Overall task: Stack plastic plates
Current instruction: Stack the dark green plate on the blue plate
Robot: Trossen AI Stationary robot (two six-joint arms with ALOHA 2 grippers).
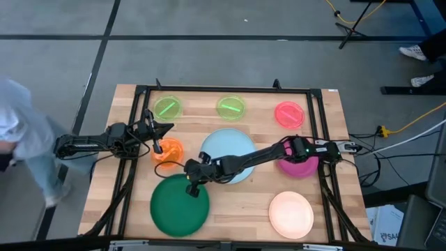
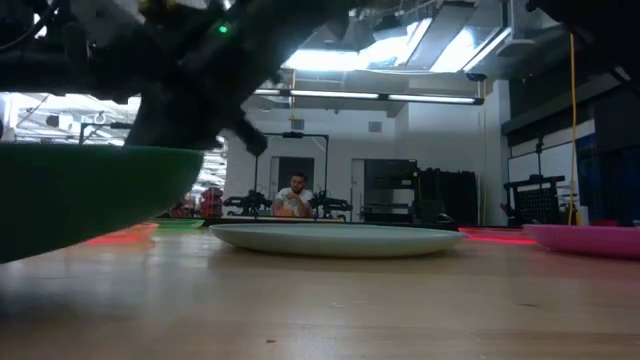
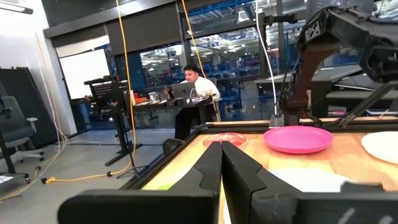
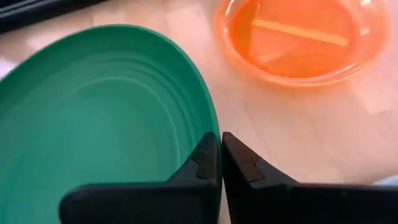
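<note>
1. Right end effector (image 1: 193, 185) reaches across the middle of the table to the far rim of the dark green plate (image 1: 180, 205); in the right wrist view its two dark fingers (image 4: 205, 163) are pressed together on that rim (image 4: 208, 124), so it has the plate pinched by its edge. In the low view the green plate (image 2: 80, 195) looks tipped up off the wood on that side.
2. Left end effector (image 1: 156, 137) sits at the left side of the table, just above the small translucent orange plate (image 1: 168, 151). In the left wrist view its fingers (image 3: 211, 165) are closed against each other with nothing between them.
3. Eight plates lie on the table, none on top of another.
4. Large, two: the dark green one near the front left, and a light blue one (image 1: 221, 150) in the middle, partly under the right arm.
5. Medium, two: a magenta one (image 1: 298, 166) at the right, partly hidden by the right arm's base, and a peach one (image 1: 290, 213) at the front right.
6. Small, four: the orange one, two lime green ones (image 1: 168, 107) (image 1: 231, 108) along the far edge, and a pink one (image 1: 289, 113) at the far right.
7. Light wooden table (image 1: 237, 202) with a black frame round its edge, standing on a grey floor.
8. Beyond the table the room has ceiling lights, stands and cables; a person (image 3: 198, 87) sits at a desk with a laptop, and another person (image 1: 21, 139) stands at the table's left side.
</note>
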